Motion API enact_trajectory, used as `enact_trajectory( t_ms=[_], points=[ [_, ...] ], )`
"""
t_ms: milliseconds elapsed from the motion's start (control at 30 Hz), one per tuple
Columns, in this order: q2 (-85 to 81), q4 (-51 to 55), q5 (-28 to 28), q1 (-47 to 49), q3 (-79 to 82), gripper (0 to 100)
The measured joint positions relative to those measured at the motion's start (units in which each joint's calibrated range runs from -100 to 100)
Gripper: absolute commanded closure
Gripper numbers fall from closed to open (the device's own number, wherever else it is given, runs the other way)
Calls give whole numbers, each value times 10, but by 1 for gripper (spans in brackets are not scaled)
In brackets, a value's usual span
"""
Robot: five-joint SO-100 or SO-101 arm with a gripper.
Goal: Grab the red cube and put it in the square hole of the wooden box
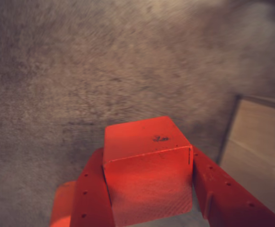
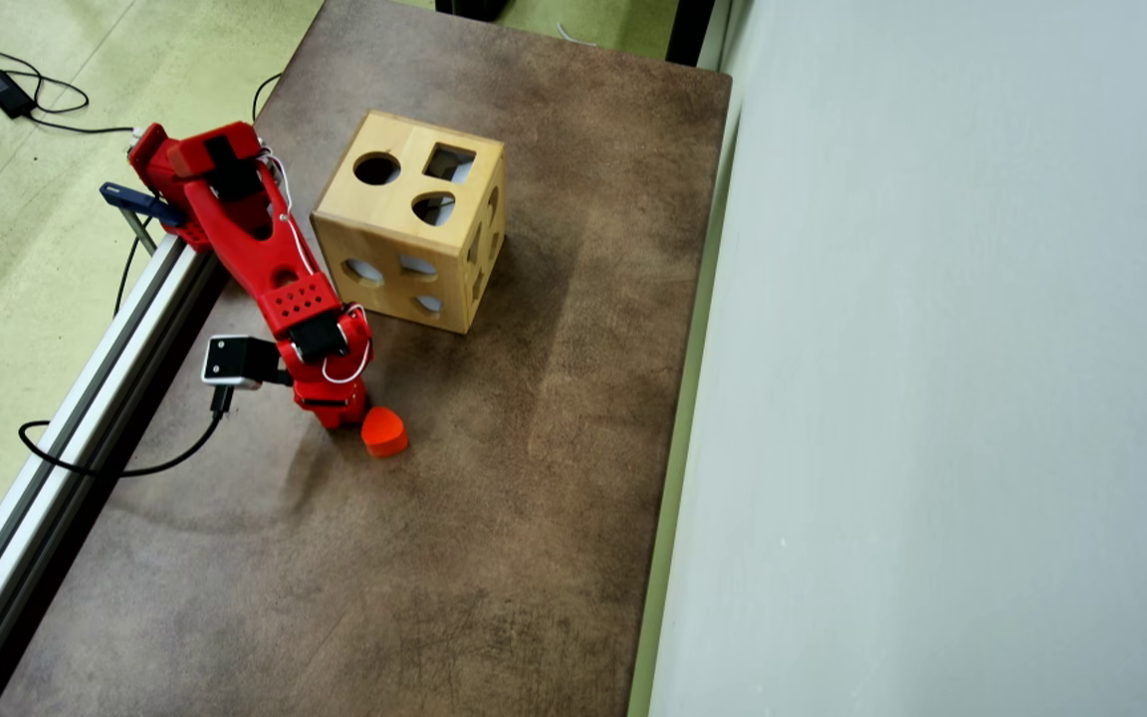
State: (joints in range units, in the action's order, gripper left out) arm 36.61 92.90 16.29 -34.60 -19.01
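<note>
In the wrist view the red cube point(image 1: 146, 165) sits squarely between my two red fingers point(image 1: 92, 189), which press on its left and right faces. My gripper point(image 1: 147, 152) is shut on it. From overhead, the gripper point(image 2: 335, 408) points down at the brown table in front of the wooden box point(image 2: 404, 234), and the arm hides the cube. The box's top face carries the square hole point(image 2: 449, 162) beside a round hole and a teardrop-like hole. A pale corner of the box point(image 1: 260, 151) shows at the right edge of the wrist view.
An orange heart-like block point(image 2: 384, 433) lies on the table right beside the gripper. A metal rail point(image 2: 86, 398) with cables runs along the table's left edge, and a pale wall point(image 2: 932, 398) borders its right side.
</note>
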Motion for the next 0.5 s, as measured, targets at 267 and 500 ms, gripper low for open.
enact_trajectory(
  t_ms=[267,500],
  points=[
    [-196,40,0,0,0,98],
    [-376,48,4,4,0,98]
  ],
)
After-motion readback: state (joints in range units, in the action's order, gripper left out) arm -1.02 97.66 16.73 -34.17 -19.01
